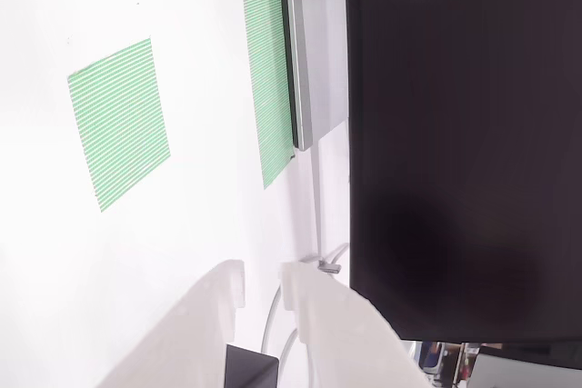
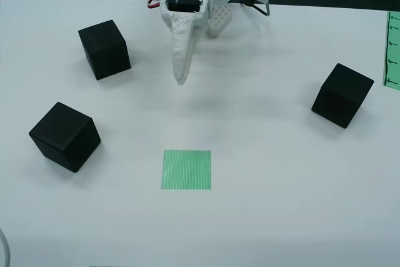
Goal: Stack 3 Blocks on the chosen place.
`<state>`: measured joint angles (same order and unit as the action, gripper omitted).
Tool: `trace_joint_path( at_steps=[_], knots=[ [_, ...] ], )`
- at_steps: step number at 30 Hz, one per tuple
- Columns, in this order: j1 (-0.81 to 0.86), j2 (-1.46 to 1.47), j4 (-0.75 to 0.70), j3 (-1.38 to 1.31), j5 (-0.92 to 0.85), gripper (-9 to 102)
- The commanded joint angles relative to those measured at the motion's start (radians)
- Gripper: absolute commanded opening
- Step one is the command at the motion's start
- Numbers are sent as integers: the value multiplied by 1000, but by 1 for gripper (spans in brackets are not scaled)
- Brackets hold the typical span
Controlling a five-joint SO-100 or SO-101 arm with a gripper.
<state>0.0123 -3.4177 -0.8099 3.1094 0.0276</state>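
Observation:
Three black cubes stand apart on the white table: one at the far left (image 2: 104, 49), one at the near left (image 2: 64, 136), one at the right (image 2: 342, 95). The chosen place, a small green striped square (image 2: 186, 169), lies bare near the middle front and also shows to the left in the gripper's own view (image 1: 118, 120). My white gripper (image 2: 180, 78) points down behind the square, touching no cube. Its two fingertips (image 1: 262, 283) stand a narrow gap apart with nothing between them.
A large flat black panel (image 1: 455, 134) fills the right of the gripper view, beside a grey metal rail (image 1: 314, 43) and a long green striped strip (image 1: 268, 61). That strip also just shows at the overhead view's bottom edge. The arm's base stands at the back.

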Motion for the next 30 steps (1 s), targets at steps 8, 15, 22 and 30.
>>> trace_joint_path(
  at_steps=[8,15,22,30],
  knots=[
    [-12,-18,-6,38,-5,0],
    [-12,-18,-6,38,-5,0],
    [-17,-18,-6,38,-6,0],
    [-21,58,78,37,-21,0]
  ],
)
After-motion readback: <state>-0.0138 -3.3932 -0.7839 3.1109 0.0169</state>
